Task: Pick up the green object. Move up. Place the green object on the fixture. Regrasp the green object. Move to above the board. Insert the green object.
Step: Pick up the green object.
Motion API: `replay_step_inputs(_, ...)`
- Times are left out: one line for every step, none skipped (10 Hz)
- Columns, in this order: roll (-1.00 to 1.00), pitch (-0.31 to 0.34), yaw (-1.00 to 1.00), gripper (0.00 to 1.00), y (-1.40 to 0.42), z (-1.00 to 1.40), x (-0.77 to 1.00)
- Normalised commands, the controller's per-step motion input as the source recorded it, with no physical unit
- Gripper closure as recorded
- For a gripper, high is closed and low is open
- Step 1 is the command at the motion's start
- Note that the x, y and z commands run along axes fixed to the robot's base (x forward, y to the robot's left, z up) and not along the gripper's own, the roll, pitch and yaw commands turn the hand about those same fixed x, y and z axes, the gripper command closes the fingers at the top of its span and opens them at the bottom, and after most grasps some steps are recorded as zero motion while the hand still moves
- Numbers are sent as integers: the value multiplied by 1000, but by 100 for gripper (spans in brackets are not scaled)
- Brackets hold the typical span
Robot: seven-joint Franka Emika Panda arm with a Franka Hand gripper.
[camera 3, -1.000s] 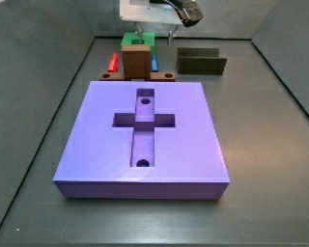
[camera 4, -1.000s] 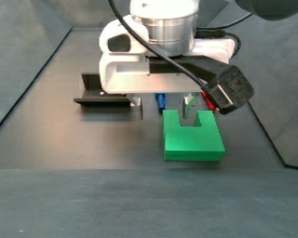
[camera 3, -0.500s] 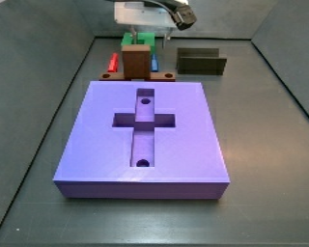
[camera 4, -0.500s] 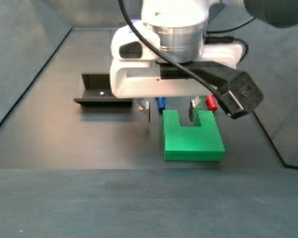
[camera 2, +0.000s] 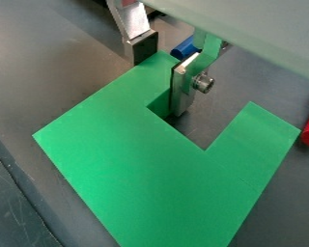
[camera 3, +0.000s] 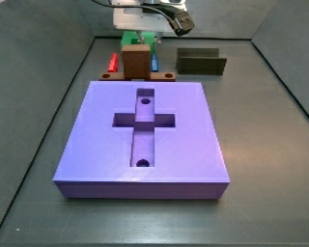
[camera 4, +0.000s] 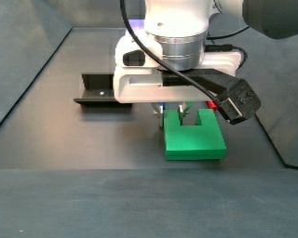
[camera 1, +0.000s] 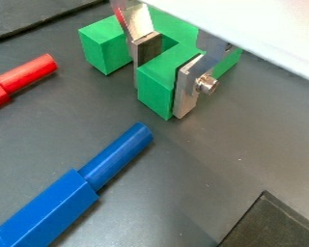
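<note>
The green object point(camera 4: 193, 139) lies flat on the dark floor, a chunky block with two prongs and a notch point(camera 1: 157, 95). My gripper point(camera 1: 166, 85) is down on it: one finger stands in the notch and the other point(camera 1: 189, 87) against the outer side of the same prong, both pads touching it. Another wrist view shows the same grip point(camera 2: 161, 85) over the broad green body point(camera 2: 131, 164). In a side view the green object point(camera 3: 139, 40) peeks out behind a brown block, under the gripper point(camera 3: 147, 27). The fixture point(camera 3: 201, 62) stands to one side of it point(camera 4: 103, 91). The purple board point(camera 3: 183, 145) fills the foreground.
A brown block point(camera 3: 135, 63) stands between the green object and the board, flanked by red and blue pieces. A blue rod point(camera 1: 86, 183) and a red piece point(camera 1: 22, 77) lie on the floor close to the green object. Dark walls enclose the workspace.
The gripper has shifted sideways over the green object and come down. Its fingers now clasp one prong. The green object has stayed in place.
</note>
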Motion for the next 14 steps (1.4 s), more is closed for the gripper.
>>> replay_step_inputs(0,0,0,100,0,0,0)
replay_step_inputs(0,0,0,100,0,0,0)
replay_step_inputs(0,0,0,100,0,0,0)
replay_step_inputs(0,0,0,100,0,0,0)
replay_step_inputs(0,0,0,100,0,0,0)
replay_step_inputs(0,0,0,100,0,0,0)
replay_step_inputs(0,0,0,100,0,0,0)
replay_step_inputs(0,0,0,100,0,0,0)
replay_step_inputs(0,0,0,100,0,0,0)
replay_step_inputs(0,0,0,100,0,0,0)
replay_step_inputs(0,0,0,100,0,0,0)
replay_step_inputs(0,0,0,100,0,0,0)
replay_step_inputs(0,0,0,100,0,0,0)
replay_step_inputs(0,0,0,100,0,0,0)
